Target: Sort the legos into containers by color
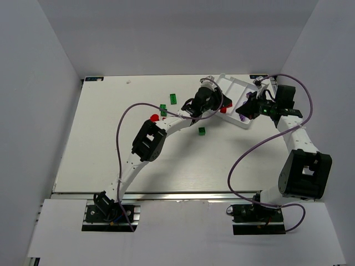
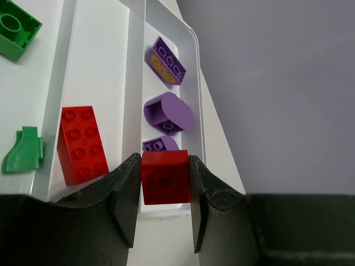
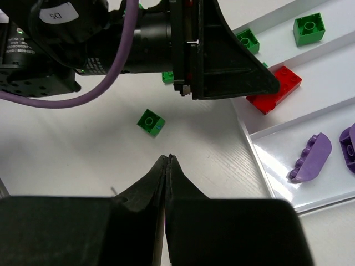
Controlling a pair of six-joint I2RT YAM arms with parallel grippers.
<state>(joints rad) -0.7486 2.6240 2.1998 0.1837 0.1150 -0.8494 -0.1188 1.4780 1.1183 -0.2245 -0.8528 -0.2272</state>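
Observation:
My left gripper [image 2: 165, 185] is shut on a small red brick [image 2: 165, 177] and holds it over the near end of the white tray [image 2: 135, 83]. In that view the tray's right compartment holds three purple bricks [image 2: 169, 112]. Its middle one holds a red brick [image 2: 82, 144], and its left one holds green pieces [image 2: 16, 30]. From above, the left gripper [image 1: 220, 106] is at the tray's [image 1: 236, 88] near-left edge. My right gripper [image 3: 167, 160] is shut and empty above the near part of the tray [image 3: 255, 147], with a green brick [image 3: 151, 122] lying ahead of it.
Loose green bricks [image 1: 173, 98] [image 1: 163, 108] [image 1: 202, 131] and a red piece [image 1: 155, 118] lie on the table left of the tray. The left arm's wrist [image 3: 166, 44] hangs close in front of the right gripper [image 1: 241, 113]. Grey walls enclose the table.

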